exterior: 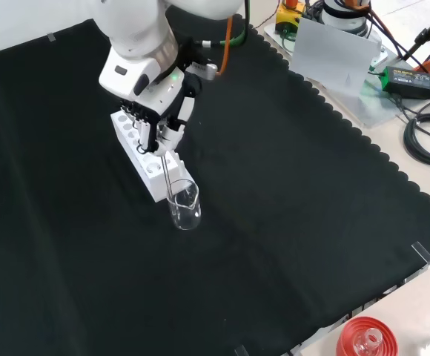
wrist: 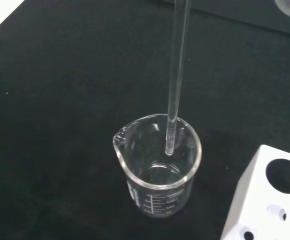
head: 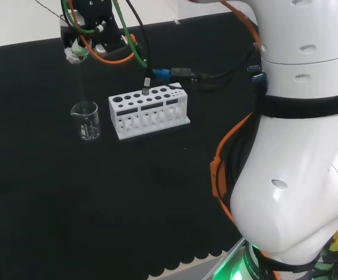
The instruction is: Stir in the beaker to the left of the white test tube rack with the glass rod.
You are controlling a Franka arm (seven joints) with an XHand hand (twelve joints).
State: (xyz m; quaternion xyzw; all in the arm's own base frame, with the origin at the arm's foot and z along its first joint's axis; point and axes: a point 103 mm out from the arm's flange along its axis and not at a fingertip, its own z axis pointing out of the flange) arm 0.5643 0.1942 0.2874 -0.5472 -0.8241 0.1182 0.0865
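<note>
Rod's hanging in the beaker mouth, time to stir.

Head view: the hand [head: 84, 44] sits above the beaker [head: 86, 120], which stands just left of the rack [head: 149, 111] on the black cloth [head: 70, 204]; the rod [head: 82, 81] is only a faint streak here, so you can't tell how deep it goes. Front view: fingers [exterior: 163, 133] are curled round the rod's top, pinching it, with the rod [exterior: 169, 178] running down into the beaker [exterior: 184, 205] right in front of the rack [exterior: 142, 157]. Wrist view gives what the others don't: the rod [wrist: 177, 65] tip is inside the rim, near the far wall and apparently clear of the bottom of the beaker [wrist: 157, 165]. I'd lower it a touch, then make small circles, staying off the glass so it doesn't tip.
</note>
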